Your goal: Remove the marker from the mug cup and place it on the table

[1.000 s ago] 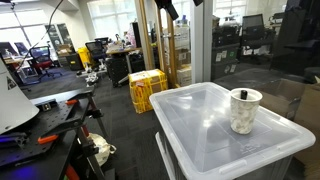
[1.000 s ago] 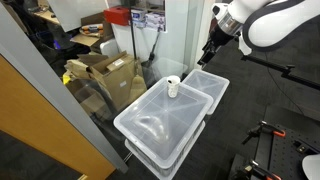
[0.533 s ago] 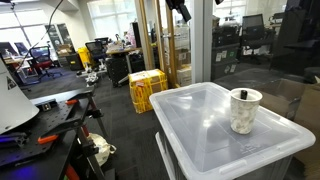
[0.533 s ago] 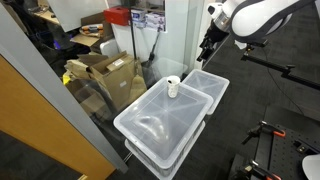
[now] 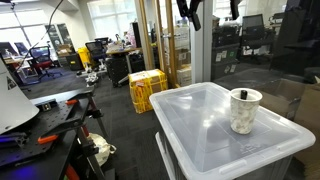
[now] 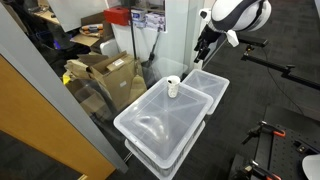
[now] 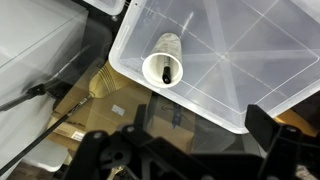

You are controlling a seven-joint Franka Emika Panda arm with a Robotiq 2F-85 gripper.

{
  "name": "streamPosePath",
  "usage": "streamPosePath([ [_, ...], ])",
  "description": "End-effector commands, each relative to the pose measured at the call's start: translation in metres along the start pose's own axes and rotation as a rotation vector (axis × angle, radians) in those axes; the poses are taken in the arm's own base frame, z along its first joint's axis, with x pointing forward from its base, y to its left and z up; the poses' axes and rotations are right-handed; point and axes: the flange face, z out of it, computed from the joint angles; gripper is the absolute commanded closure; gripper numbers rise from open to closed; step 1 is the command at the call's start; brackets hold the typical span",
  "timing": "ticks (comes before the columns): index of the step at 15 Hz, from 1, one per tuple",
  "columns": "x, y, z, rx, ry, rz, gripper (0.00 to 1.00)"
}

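The white-cream mug cup (image 5: 245, 110) stands upright near a far corner of the translucent bin-top table (image 5: 200, 130); both also show in an exterior view, the cup (image 6: 173, 87) on the table (image 6: 160, 120). From the wrist view I look down into the cup (image 7: 163, 60), and the dark marker (image 7: 166, 72) stands inside it. The marker's tip shows at the rim (image 5: 243, 95). My gripper (image 7: 200, 125) (image 5: 190, 12) (image 6: 203, 50) is open and empty, high in the air and off to the side of the cup.
A second translucent bin (image 6: 212, 85) sits right behind the table. A yellow crate (image 5: 147, 88) stands on the floor and cardboard boxes (image 6: 105, 72) lie behind a glass partition. A dark cluttered workbench (image 5: 40, 125) is off to one side.
The arm has swung sideways through the air towards the cup. The cup and the marker have not moved.
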Motion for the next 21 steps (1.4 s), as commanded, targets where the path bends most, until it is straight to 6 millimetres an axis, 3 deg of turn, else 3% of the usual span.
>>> streamPosePath([
  [1,0.001,0.020,0.025,0.038,-0.016,-0.040,0.00],
  [13,0.003,0.021,0.093,0.081,-0.046,-0.165,0.00],
  [18,0.001,0.030,0.105,0.073,-0.061,-0.171,0.00],
  [19,-0.002,0.021,0.103,0.089,-0.070,-0.159,0.00],
  [21,-0.003,0.025,0.106,0.087,-0.073,-0.160,0.00],
])
